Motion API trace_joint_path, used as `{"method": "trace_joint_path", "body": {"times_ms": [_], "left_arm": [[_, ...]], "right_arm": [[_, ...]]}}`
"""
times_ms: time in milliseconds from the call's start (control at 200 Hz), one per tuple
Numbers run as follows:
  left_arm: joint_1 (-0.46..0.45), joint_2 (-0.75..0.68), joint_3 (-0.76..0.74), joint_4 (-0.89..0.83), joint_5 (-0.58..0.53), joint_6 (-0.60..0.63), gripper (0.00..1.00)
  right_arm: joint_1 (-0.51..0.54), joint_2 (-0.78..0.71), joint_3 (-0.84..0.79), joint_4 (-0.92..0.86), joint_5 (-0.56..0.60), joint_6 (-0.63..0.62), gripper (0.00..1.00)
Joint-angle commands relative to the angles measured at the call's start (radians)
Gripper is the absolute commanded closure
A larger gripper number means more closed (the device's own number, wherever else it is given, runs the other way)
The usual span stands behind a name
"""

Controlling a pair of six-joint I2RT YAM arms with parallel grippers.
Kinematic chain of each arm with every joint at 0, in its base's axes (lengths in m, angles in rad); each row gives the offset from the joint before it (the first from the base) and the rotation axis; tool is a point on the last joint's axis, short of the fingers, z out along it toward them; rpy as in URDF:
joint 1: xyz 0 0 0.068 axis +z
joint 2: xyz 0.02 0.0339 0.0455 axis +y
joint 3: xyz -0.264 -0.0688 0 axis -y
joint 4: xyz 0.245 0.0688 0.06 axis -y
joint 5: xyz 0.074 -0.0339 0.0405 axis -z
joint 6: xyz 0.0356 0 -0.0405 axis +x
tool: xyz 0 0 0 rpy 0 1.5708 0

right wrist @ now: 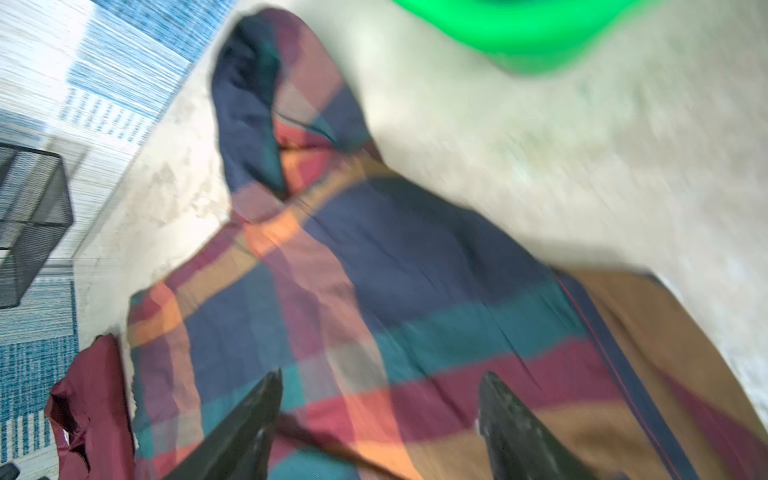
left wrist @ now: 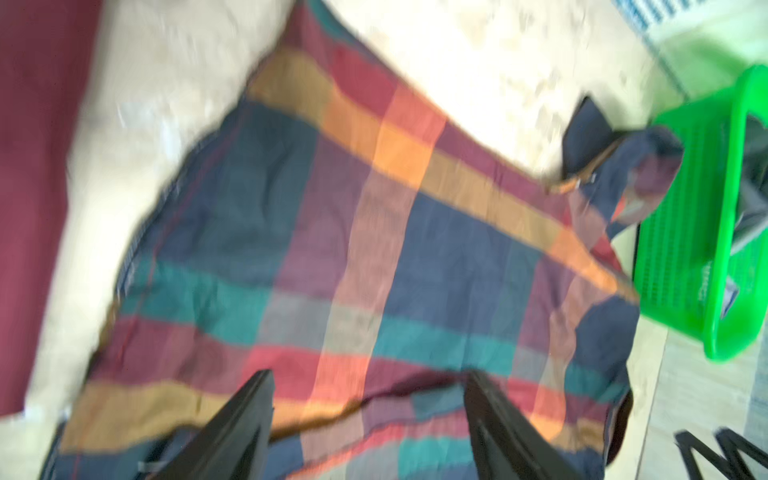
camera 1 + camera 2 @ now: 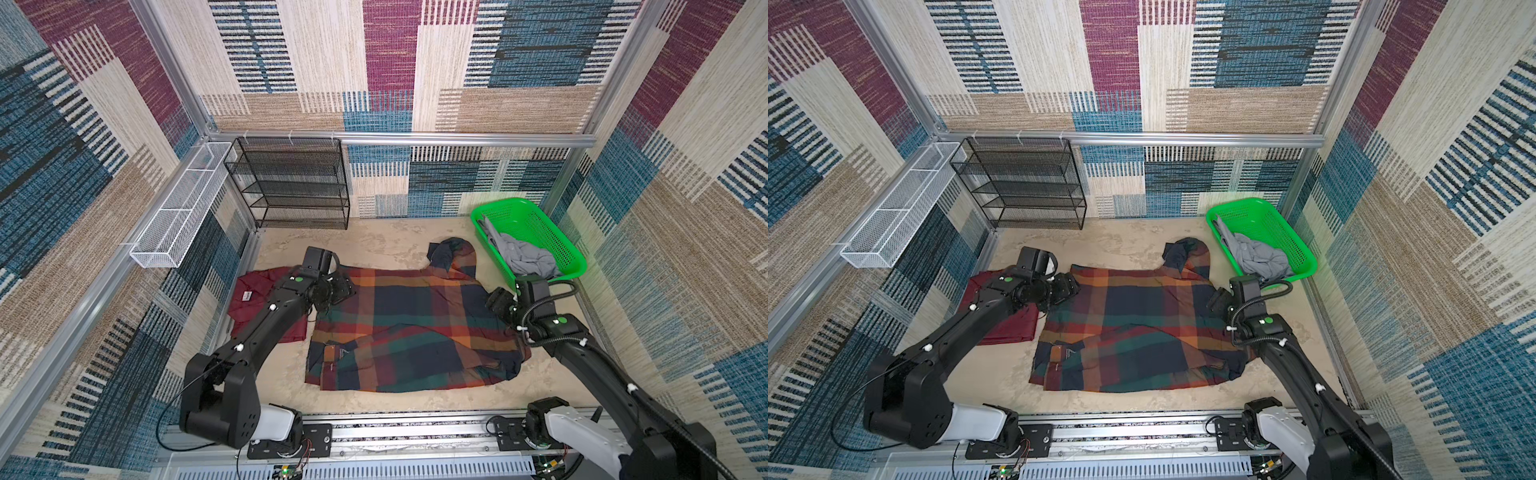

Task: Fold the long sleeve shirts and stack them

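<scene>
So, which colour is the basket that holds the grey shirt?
The basket is bright green, with the grey shirt inside; it shows best in a top view.

Both top views high overhead; both wrist views close above the same plaid shirt (image 2: 436, 249)

The plaid shirt (image 3: 415, 328) is soft woven cloth, matt and lightly creased. The maroon shirt (image 3: 249, 286) is plainer, smoother cloth. The grey shirt (image 3: 530, 257) is thin matt cloth, heavily crumpled. The basket (image 3: 512, 203) is glossy bright green plastic lattice. The counter (image 3: 374, 245) looks matt, beige and mottled, rather like stone. The rack (image 3: 291, 183) is fine black metal mesh on thin wire, and the tray (image 3: 183, 216) is white-coated wire mesh. The walls (image 3: 390, 62) wear rough, carpet-like woven textile, edged with dull silver metal rails (image 3: 457, 139).
</scene>
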Motion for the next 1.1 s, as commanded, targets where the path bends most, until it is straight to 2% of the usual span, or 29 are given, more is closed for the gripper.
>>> {"method": "trace_joint_path", "body": {"times_ms": [0, 75, 270, 421, 476, 656, 801, 936, 1097], "left_arm": [[0.027, 0.103, 0.114, -0.065, -0.004, 0.058, 0.24], [0.039, 0.187, 0.208, -0.09, -0.016, 0.067, 0.24], [0.05, 0.429, 0.458, -0.202, -0.112, 0.121, 0.25], [0.064, 0.592, 0.601, -0.255, -0.166, 0.134, 0.26], [0.067, 0.635, 0.646, -0.27, -0.152, 0.137, 0.28], [0.069, 0.697, 0.703, -0.245, -0.219, 0.166, 0.28], [0.072, 0.766, 0.757, -0.261, -0.225, 0.193, 0.28], [0.072, 0.808, 0.777, -0.268, -0.234, 0.196, 0.29], [0.072, 0.83, 0.78, -0.262, -0.241, 0.198, 0.3]], "right_arm": [[0.003, 0.142, 0.117, 0.061, -0.064, -0.095, 0.23], [0.004, 0.271, 0.231, 0.078, -0.07, -0.114, 0.22], [0.009, 0.559, 0.521, 0.064, 0.075, -0.163, 0.18], [0.009, 0.758, 0.691, 0.037, 0.101, -0.191, 0.16], [0.01, 0.816, 0.741, 0.031, 0.102, -0.197, 0.16], [0.021, 0.96, 0.89, 0.046, 0.091, -0.232, 0.18], [0.051, 1.092, 1.065, -0.041, 0.191, -0.274, 0.18], [0.052, 1.158, 1.125, -0.062, 0.213, -0.28, 0.17], [0.052, 1.209, 1.161, -0.069, 0.186, -0.284, 0.17]]}}
